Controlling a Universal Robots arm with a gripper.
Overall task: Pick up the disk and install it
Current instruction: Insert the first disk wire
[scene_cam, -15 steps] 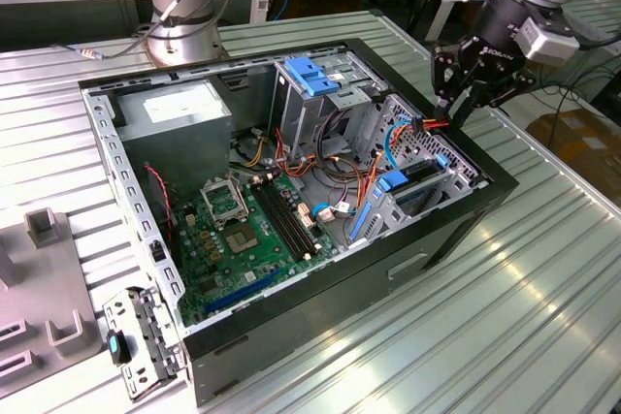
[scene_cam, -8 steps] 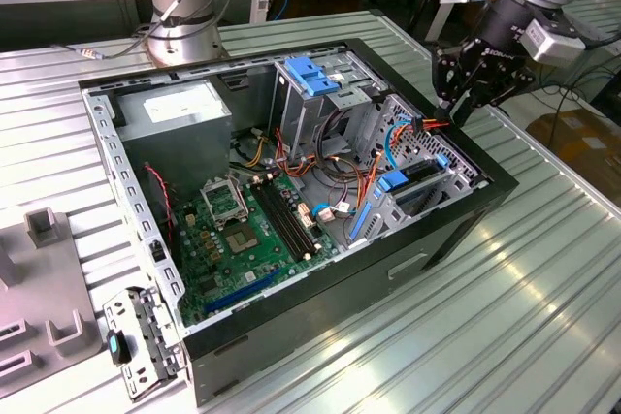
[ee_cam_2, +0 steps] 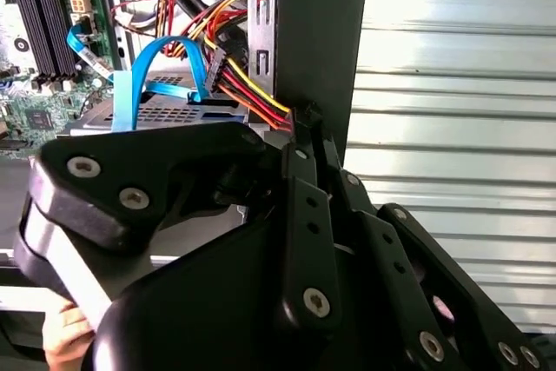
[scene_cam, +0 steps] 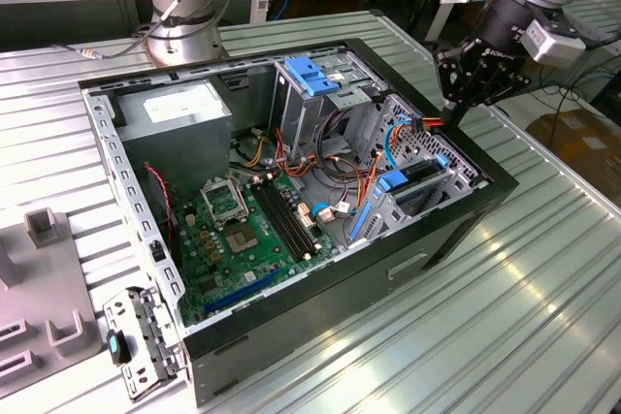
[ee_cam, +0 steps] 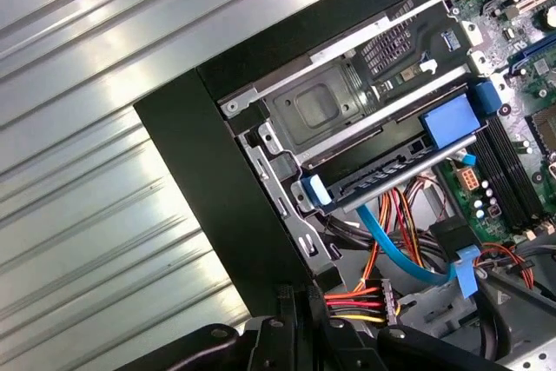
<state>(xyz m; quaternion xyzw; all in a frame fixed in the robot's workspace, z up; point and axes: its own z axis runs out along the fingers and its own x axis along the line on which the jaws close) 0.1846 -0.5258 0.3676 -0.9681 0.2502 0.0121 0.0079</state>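
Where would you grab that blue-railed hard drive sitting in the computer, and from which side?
Probably by the blue end tabs of the disk, coming straight in through the open side of the case. It sits slotted in its metal bay, so only that tabbed edge is exposed; cables crowd beside it.

We note a ribbed metal table (scene_cam: 543,278) carrying the work. An open black computer case (scene_cam: 330,288) lies on its side directly on it. At the exterior view's left, a grey fixture block (scene_cam: 44,307) and a perforated metal bracket (scene_cam: 141,341) rest beside the case. The robot arm's base (scene_cam: 184,41) stands behind the case.
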